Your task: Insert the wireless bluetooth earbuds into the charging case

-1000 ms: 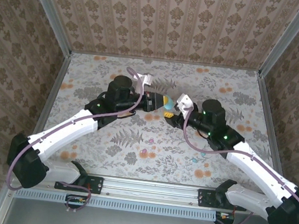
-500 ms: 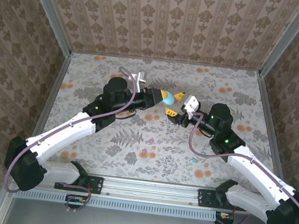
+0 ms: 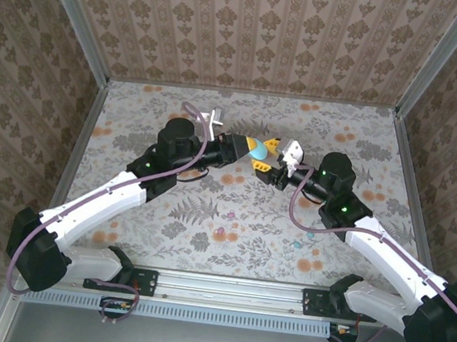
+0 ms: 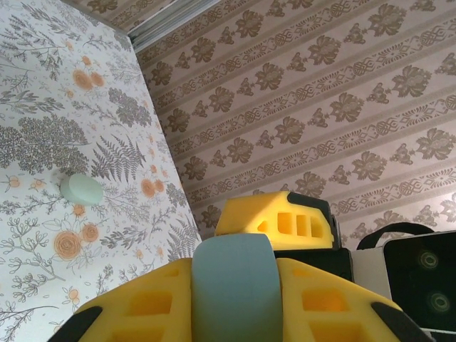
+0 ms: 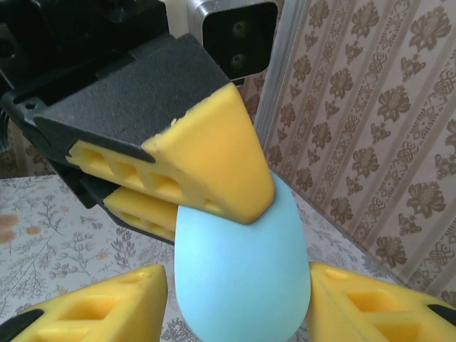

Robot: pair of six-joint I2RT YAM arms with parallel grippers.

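The pale cyan, pebble-shaped charging case (image 3: 258, 150) hangs in the air above the middle of the cloth. My left gripper (image 3: 251, 150) is shut on it, its yellow fingers (image 5: 206, 157) clamping the case's upper half (image 5: 242, 271). My right gripper (image 3: 265, 155) faces it from the right and straddles the case's free end. It is open: its right finger lies against the case and a thin gap shows at its left finger. One small pale cyan earbud (image 4: 80, 190) lies on the cloth. The case (image 4: 231, 285) fills the space between the left fingers.
The floral cloth (image 3: 207, 210) covers the table, with patterned walls (image 3: 262, 33) at the back and both sides. Metal corner posts (image 3: 420, 69) stand at the rear. The arm bases sit on the rail (image 3: 231, 288) along the near edge.
The two grippers rose a little, with the case staying in the left one. The right gripper then stayed around the case and its jaws narrowed.
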